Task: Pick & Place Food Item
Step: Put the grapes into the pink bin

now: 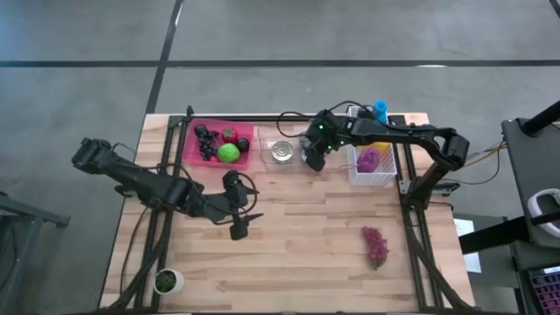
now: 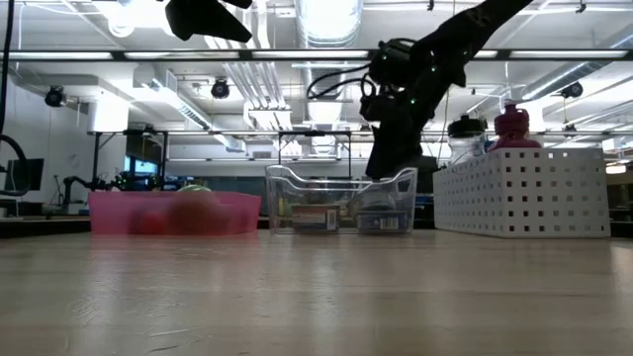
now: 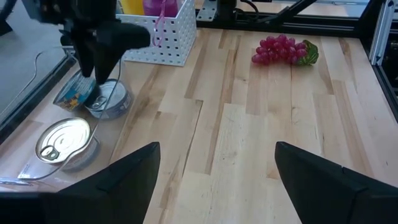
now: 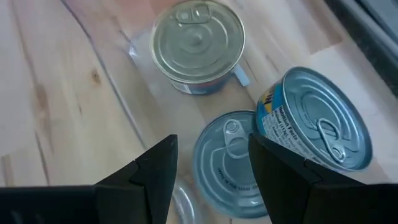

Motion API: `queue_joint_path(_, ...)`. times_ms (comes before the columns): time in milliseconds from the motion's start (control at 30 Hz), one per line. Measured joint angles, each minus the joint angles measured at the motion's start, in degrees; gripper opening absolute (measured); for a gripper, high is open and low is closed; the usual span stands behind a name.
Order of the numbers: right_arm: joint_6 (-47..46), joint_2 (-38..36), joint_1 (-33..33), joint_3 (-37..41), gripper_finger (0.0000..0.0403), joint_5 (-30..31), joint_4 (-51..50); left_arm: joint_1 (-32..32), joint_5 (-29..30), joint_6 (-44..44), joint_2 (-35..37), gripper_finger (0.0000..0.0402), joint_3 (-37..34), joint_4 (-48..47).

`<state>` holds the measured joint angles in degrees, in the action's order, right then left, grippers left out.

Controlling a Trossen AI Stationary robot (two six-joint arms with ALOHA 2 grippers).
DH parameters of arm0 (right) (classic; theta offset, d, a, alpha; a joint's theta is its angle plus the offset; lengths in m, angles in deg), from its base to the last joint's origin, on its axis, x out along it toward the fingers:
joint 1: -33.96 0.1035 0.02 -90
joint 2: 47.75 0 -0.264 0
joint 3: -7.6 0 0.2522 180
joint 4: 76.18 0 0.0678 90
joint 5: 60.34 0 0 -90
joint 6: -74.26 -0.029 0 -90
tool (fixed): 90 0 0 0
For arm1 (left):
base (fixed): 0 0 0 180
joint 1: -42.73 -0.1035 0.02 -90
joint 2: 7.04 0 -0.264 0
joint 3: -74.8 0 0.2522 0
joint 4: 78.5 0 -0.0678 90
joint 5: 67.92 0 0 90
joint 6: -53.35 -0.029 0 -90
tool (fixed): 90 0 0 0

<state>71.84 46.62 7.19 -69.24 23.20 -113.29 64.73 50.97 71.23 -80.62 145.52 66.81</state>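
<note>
A small potted plant (image 1: pixel 167 281) is sitting at the table's (image 1: pixel 297 262) near left corner, and a bunch of red grapes (image 1: pixel 376 246) is lying towards the near right, well apart from both arms. The left gripper (image 1: pixel 240 223) is hanging over the middle of the table, left of centre, its fingers spread wide with nothing between them.

Along the far edge, a pink tray (image 1: pixel 194 153) is holding dark grapes, a strawberry and a lime (image 1: pixel 228 152). Beside it, a clear bin (image 2: pixel 287 188) is holding three cans: a gold-lidded can (image 4: pixel 198 43), a flat silver can (image 4: pixel 227 165) and a tilted can (image 4: pixel 314 121) leaning against the flat one. The right gripper (image 4: pixel 211 165) is reaching down into the bin's right end, its fingers standing partly apart either side of the flat can; whether they are touching it cannot be told. At the far right, a white basket (image 1: pixel 372 175) is holding a purple item (image 1: pixel 368 159) and bottles.
</note>
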Motion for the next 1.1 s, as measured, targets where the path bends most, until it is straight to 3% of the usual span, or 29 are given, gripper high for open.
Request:
queue_joint_path(500,-1.97,2.35,-3.52,-2.22,0.0194,2.55,3.81,0.00,0.00,-0.01,0.00,0.0299,-0.01,0.02)
queue_joint_path(633,-0.69,-0.27,-2.10,-2.18,0.0194,-0.47,0.45,0.01,0.01,-0.04,0.00,0.0296,0.00,0.00)
queue_joint_path(767,0.43,-4.37,2.54,-2.18,0.0194,-0.10,-4.23,0.00,0.02,-0.08,0.00,0.0297,0.02,-0.04)
queue_joint_path(967,0.95,-11.48,14.81,-2.20,0.0190,9.87,-12.88,0.02,0.01,-0.10,0.00,0.0307,-0.01,-0.08)
queue_joint_path(1100,-2.17,-15.88,24.35,-2.18,0.0186,12.97,-17.84,0.00,0.01,-0.10,0.00,0.0312,0.00,-0.09)
